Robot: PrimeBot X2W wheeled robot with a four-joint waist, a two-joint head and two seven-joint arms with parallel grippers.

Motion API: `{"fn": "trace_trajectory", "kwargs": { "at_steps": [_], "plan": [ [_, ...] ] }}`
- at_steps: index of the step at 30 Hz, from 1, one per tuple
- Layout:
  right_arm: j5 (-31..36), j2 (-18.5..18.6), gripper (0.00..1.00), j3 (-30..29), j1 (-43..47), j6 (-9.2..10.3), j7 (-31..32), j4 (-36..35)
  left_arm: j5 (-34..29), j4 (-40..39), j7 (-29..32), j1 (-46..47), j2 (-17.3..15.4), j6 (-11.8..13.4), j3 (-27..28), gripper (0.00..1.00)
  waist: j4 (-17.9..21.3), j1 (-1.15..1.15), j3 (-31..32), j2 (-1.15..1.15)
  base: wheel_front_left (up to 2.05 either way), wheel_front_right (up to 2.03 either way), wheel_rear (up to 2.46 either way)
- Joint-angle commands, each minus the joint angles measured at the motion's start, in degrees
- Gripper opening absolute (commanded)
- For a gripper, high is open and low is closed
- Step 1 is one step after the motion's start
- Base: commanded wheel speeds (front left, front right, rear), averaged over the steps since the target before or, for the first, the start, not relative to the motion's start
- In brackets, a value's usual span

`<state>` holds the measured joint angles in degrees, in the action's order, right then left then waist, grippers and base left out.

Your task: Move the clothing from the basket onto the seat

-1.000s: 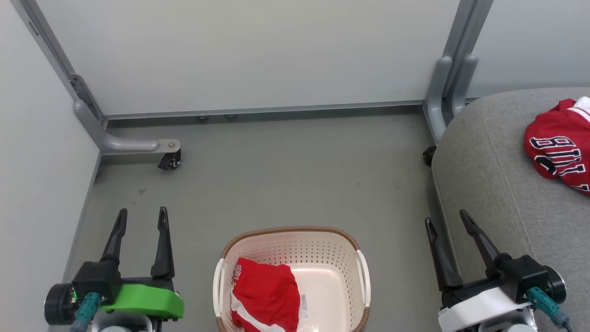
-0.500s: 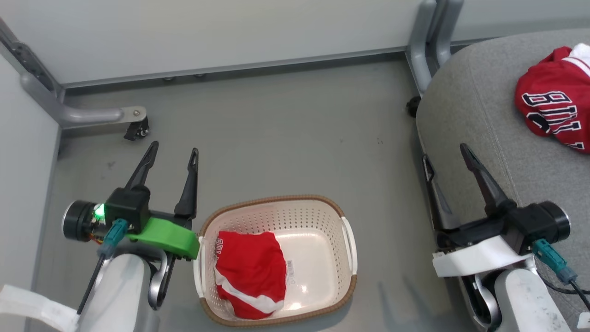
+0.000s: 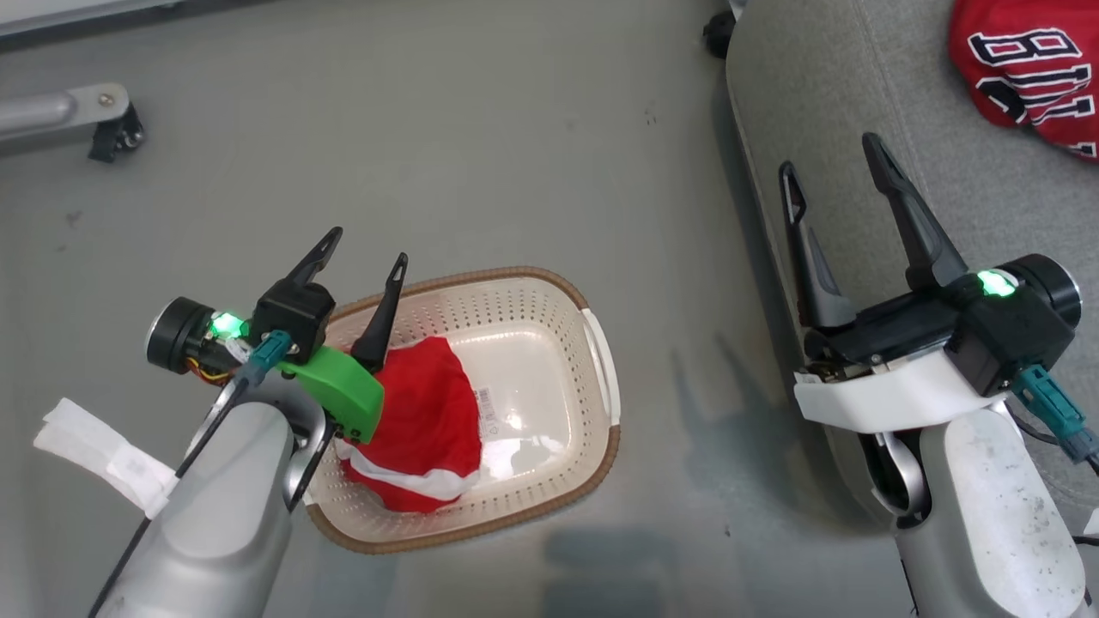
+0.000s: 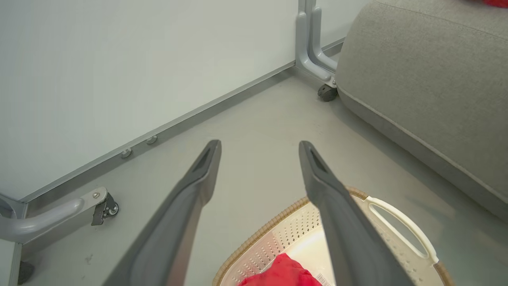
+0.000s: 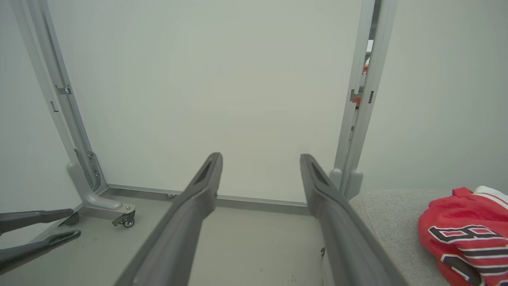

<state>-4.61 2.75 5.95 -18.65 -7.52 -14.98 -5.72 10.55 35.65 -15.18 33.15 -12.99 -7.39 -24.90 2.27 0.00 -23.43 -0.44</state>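
Observation:
A cream perforated basket (image 3: 489, 276) with a brown rim stands on the grey floor. One piece of the clothing, a red garment with a white stripe (image 3: 421, 438), lies in its left half. My left gripper (image 3: 368, 245) hangs open over the basket's left rim, its fingers pointing past the far rim, nothing between them. The left wrist view shows this gripper (image 4: 260, 143) above the basket (image 4: 401, 226) and red cloth (image 4: 281, 274). A second red garment with dark lettering (image 3: 1030, 69) lies on the light-grey seat (image 3: 859, 77). My right gripper (image 3: 828, 154) is open and empty at the seat's left edge.
Grey partition walls with metal feet on castors (image 3: 112, 137) stand behind the floor area. One castor (image 4: 327, 92) sits by the seat's corner. A white tag (image 3: 94, 451) hangs from my left forearm. In the right wrist view, the seat (image 5: 393, 222) carries the lettered garment (image 5: 464, 230).
The head camera has tilted down, so the whole picture has shifted. Against the basket, my left gripper has moved right, from beside it to over its left rim. Both grippers stay open.

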Motion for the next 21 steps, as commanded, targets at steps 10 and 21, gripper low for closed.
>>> {"fn": "trace_trajectory", "kwargs": {
  "at_steps": [10,21],
  "plan": [
    [0.6,0.1,1.0,1.41,-5.57,0.06,-0.16,-2.28,0.74,11.91,0.04,9.56,-1.97,-0.12,-8.78,1.0,6.27,0.0,-15.38,0.44,0.0,0.0,0.0],
    [0.79,0.11,1.0,2.62,-8.62,0.06,-0.16,-4.33,1.55,26.15,0.46,17.68,-2.28,-0.12,-18.14,1.0,8.18,0.0,-23.37,0.44,0.0,0.0,0.0]
  ]
}}
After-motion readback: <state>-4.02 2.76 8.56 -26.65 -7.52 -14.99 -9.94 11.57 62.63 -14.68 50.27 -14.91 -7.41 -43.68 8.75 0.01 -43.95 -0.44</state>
